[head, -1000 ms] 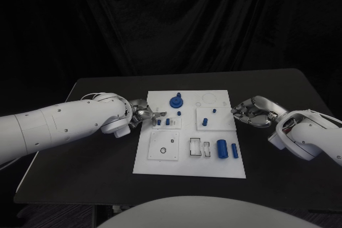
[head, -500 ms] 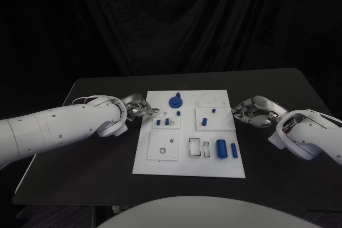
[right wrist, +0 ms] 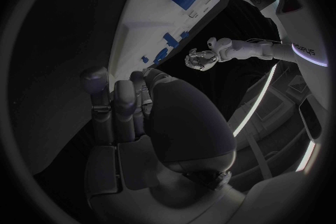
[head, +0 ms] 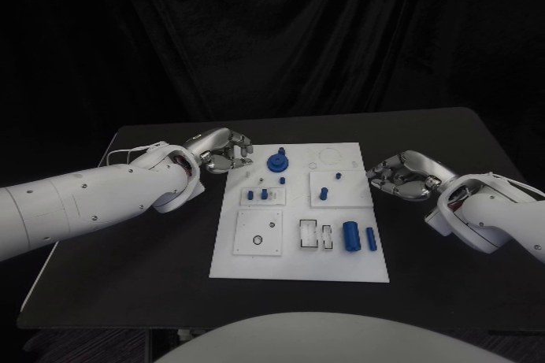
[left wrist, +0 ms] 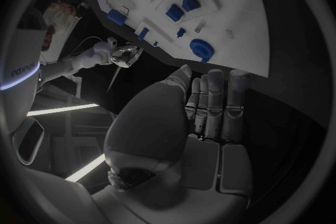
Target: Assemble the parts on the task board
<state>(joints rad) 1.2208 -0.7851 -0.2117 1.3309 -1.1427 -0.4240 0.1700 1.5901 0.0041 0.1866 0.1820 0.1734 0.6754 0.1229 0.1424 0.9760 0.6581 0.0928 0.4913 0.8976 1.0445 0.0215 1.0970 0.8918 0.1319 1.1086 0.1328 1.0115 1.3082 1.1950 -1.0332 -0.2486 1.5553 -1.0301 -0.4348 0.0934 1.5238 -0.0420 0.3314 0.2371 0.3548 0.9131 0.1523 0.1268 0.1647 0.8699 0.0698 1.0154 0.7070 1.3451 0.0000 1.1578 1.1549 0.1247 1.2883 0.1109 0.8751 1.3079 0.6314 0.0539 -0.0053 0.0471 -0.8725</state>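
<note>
The task board (head: 301,257) is lying flat in the middle of the black surface (head: 454,276), with its long sides running toward twelve and six o'clock. At the board's twelve o'clock end a round blue part (head: 279,161) is standing, and an engraved ring (head: 333,155) is lying toward three o'clock from it. Below these, two small blue pegs (head: 257,194) are sitting on a raised square plate toward nine o'clock, and two blue pegs are sitting on the plate toward three o'clock of them. Toward the six o'clock end a large blue cylinder (head: 352,236) is lying with a slim blue pin (head: 372,238) just beside it at three o'clock. The left hand (head: 224,151) is hovering off the board's nine o'clock edge near the far corner, its fingers (left wrist: 213,103) lying side by side, loosely curled, with nothing in them. The right hand (head: 400,176) is hovering just off the board's three o'clock edge, its fingers (right wrist: 112,103) curled inward, also holding nothing. Both hands are staying apart from the board and from every blue part.
</note>
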